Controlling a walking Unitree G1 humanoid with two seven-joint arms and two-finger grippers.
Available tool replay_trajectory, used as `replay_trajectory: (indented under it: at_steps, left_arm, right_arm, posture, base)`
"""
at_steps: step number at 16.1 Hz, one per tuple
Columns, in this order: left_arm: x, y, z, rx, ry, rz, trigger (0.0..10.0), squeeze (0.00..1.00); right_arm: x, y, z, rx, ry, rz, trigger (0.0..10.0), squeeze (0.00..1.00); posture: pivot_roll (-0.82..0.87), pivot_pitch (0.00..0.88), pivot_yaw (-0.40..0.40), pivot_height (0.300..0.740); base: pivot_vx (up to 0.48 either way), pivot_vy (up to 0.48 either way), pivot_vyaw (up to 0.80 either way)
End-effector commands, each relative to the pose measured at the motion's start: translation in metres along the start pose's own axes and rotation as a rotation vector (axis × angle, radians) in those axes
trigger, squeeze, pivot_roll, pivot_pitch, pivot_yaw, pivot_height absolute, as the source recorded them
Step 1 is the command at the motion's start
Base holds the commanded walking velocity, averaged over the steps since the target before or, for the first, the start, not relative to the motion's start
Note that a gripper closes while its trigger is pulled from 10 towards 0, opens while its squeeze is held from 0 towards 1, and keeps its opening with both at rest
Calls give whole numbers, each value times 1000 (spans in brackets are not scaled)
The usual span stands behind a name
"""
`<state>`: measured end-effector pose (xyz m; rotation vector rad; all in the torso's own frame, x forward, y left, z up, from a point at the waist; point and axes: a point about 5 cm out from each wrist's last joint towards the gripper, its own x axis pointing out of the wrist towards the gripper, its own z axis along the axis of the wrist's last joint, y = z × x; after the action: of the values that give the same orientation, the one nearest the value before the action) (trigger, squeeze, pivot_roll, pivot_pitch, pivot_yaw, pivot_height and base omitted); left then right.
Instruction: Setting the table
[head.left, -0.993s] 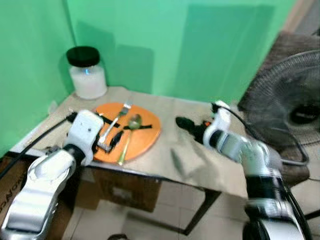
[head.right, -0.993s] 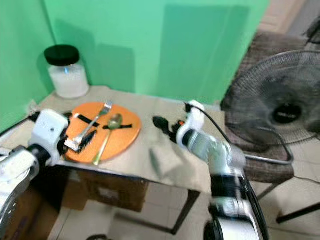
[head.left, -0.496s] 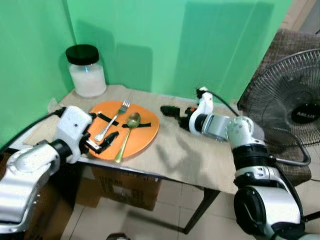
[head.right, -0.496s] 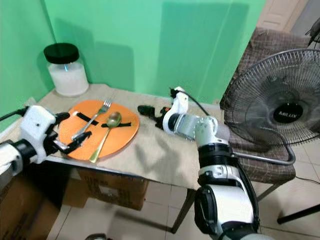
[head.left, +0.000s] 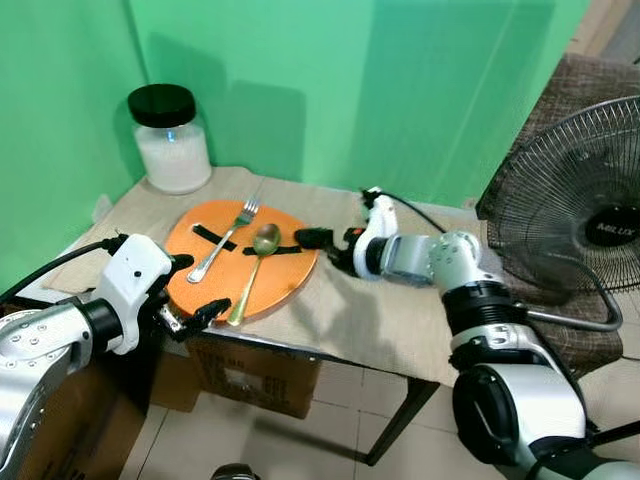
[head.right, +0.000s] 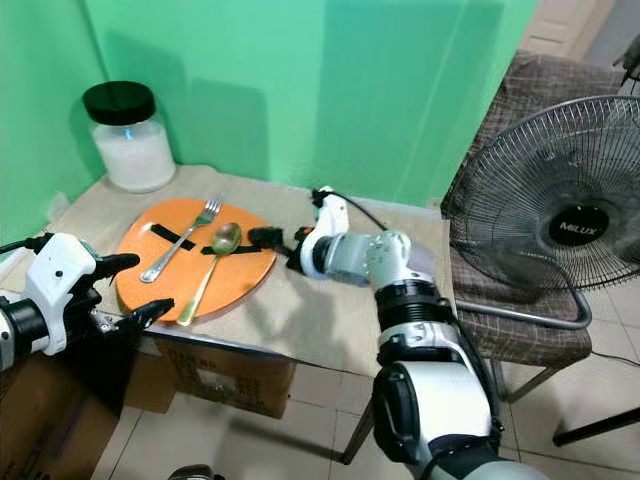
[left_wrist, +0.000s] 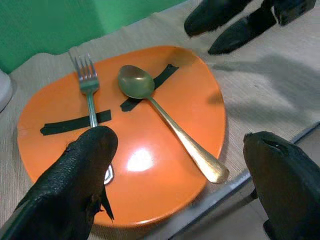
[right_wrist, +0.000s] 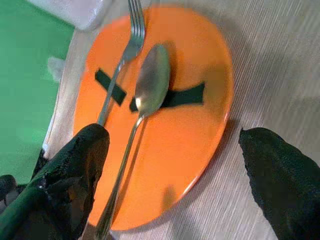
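Fingers spread on both: left fingers at plate front edge, right fingers by its right side, w/ fork & spoon on it.

Small table with a beige woven cover against the green wall, orange plate lying on its left half, black-lidded jar of white powder standing behind the plate in the table's back left corner

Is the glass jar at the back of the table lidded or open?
Lidded. The glass jar stands upright by the green wall with its black lid seated flat on top.
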<state>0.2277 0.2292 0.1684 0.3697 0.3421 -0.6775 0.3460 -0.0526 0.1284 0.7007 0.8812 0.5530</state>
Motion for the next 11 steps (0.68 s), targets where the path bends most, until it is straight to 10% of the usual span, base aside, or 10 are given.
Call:
replay_trajectory:
  at_steps: [1, 4, 8, 11]
  left_arm:
    - [-2, -1, 3, 11, 1, -14, 10000, 0]
    - [-1, 0, 4, 22, 1, 2, 10000, 0]
    - [22, 0, 26, 9, -172, 230, 10000, 0]
    - [39, -8, 35, -41, -250, 329, 10000, 0]
  right_arm:
    - [-1, 0, 3, 16, -6, -4, 10000, 0]
    - [7, 10, -9, 51, 36, 67, 10000, 0]
    - [-28, 16, 16, -495, -376, 43, 10000, 0]
    - [-72, 7, 2, -563, -553, 37, 10000, 0]
  posture:
    - [178, 0, -78, 740]
    - [176, 0, -75, 740]
    - [176, 0, -69, 740]
    - [156, 0, -46, 740]
  base:
    - [0, 0, 0]
    - [0, 0, 0]
    - [0, 0, 0]
    - [0, 120, 0]
